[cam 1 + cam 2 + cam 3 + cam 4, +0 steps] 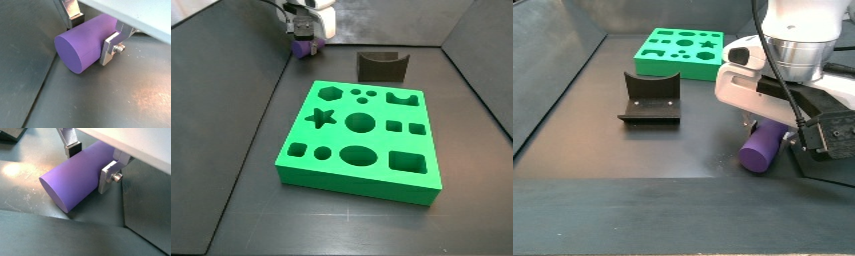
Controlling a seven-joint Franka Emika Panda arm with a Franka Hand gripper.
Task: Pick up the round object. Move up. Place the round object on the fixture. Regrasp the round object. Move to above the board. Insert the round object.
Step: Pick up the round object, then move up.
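The round object (80, 42) is a smooth purple cylinder lying on its side on the dark floor, seen in both wrist views (77, 178). My gripper (92, 39) straddles it, one silver finger (109, 49) and one dark pad (75, 21) pressed against opposite sides. In a side view the gripper (774, 122) hangs over the peg (763, 147) near the front right. In a side view it stands at the back left (302, 38). The fixture (382, 66) and the green board (358, 186) stand apart from it.
The fixture (651, 97) sits on the floor left of the gripper, with the board (673, 66) behind it. Dark walls enclose the floor; one wall's foot runs close beside the peg (40, 95). Cables trail from the hand (800, 95).
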